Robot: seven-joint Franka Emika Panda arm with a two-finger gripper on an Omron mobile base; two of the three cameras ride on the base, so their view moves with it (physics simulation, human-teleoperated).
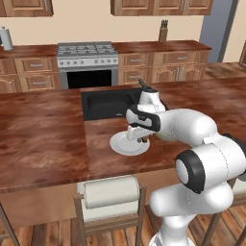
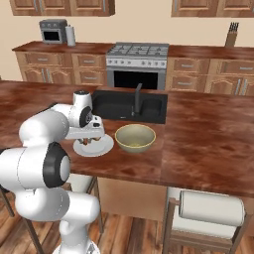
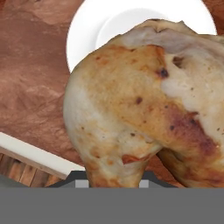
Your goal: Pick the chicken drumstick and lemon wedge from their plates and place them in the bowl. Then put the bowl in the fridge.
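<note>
With its jaws closed on the chicken drumstick (image 3: 140, 105), the robot holds it just above the white plate (image 1: 126, 147) on the desk (image 1: 43, 139), probably to carry it to the nearby bowl (image 2: 135, 138).

Chicken drumstick (image 3: 144, 105): golden-brown, mottled with darker brown scorch spots and a paler cream patch. Plate (image 3: 87, 30): plain white. Bowl (image 2: 135, 138): olive-tan outside, paler yellowish-green inside. Counter (image 1: 43, 134): reddish-brown wood grain, streaked. Sink (image 2: 119, 105): black. Stove (image 1: 87, 55): grey steel, dark oven window.
</note>
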